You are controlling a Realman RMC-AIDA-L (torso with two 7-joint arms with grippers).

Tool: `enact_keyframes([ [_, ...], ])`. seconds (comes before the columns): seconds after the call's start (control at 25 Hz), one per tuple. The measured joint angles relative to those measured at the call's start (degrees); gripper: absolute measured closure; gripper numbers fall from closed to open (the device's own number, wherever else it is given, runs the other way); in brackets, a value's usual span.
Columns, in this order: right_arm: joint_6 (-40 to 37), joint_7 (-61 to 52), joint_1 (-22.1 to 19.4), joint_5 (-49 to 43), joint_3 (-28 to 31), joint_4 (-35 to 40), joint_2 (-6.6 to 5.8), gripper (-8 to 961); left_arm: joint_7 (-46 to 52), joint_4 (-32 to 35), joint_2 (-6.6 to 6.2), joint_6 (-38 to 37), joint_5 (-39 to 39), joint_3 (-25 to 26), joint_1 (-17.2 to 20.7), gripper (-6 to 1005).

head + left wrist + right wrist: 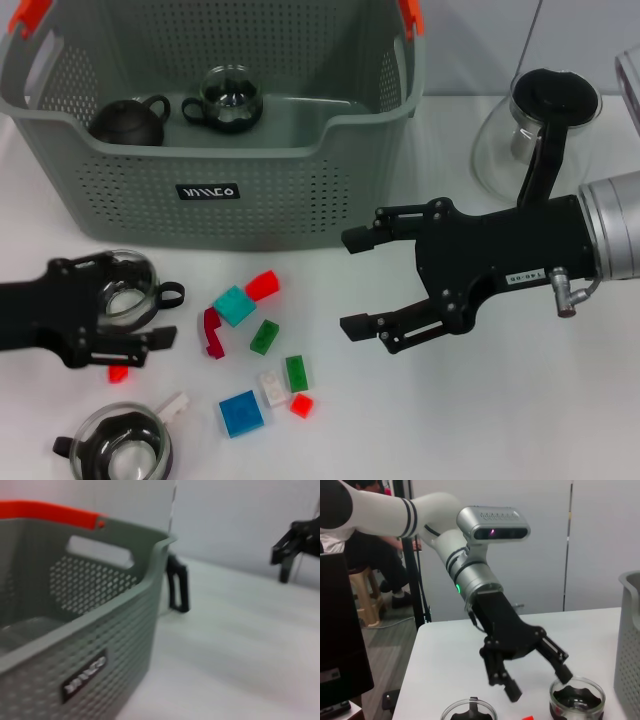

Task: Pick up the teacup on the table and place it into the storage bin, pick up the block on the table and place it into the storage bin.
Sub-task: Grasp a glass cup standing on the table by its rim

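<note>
- White surface (400, 440) is carrying a grey bin (230, 180) at the back; two teacups are already sitting inside it; blocks (240, 412) are lying scattered in front.
- Left gripper (125, 320) is reaching around a glass teacup (125, 285) just left of the blocks; jaws are spread about it, and they are not gripping; a second cup (120, 445) is waiting nearer the robot.
- Right gripper (360, 283) is hovering beside the blocks, jaws wide and holding nothing.
- Teacup step seems in hand; next, judging so, closing, lifting clear of the bin wall, releasing inside.
</note>
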State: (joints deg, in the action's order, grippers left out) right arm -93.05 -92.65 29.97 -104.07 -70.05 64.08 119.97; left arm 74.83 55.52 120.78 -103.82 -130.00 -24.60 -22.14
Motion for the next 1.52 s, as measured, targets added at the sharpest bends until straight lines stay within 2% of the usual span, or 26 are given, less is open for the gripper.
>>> enact_keyframes([
  [0.2,1.13,0.14,0.32,0.09,1.02,-2.94,0.14,29,2.65,6.6,0.87,1.83,-2.87,-2.78,-0.96,48],
  [0.36,2.14,0.87,1.51,0.38,1.01,-6.63,0.25,29,4.48,12.66,2.97,4.11,-5.5,-7.15,-1.23,49],
  [0.44,2.56,1.42,2.22,0.42,0.73,-8.33,0.33,29,6.46,15.06,3.62,5.53,-6.63,-10.42,-0.95,49],
  [0.6,3.65,1.74,2.91,0.44,0.5,-9.98,0.4,29,12.58,16.15,3.49,8.48,-8.2,-17.08,-0.75,49],
  [0.84,5.09,2.43,3.36,0.61,0.52,-11.04,0.43,28,17.68,16.84,3.62,10.41,-12.45,-22.7,-1.08,49],
  [1.52,7.7,3.97,4.8,0.66,0.49,-13.36,0.41,33,18.22,17.68,3.41,14.25,-14.54,-23.98,-0.95,49],
])
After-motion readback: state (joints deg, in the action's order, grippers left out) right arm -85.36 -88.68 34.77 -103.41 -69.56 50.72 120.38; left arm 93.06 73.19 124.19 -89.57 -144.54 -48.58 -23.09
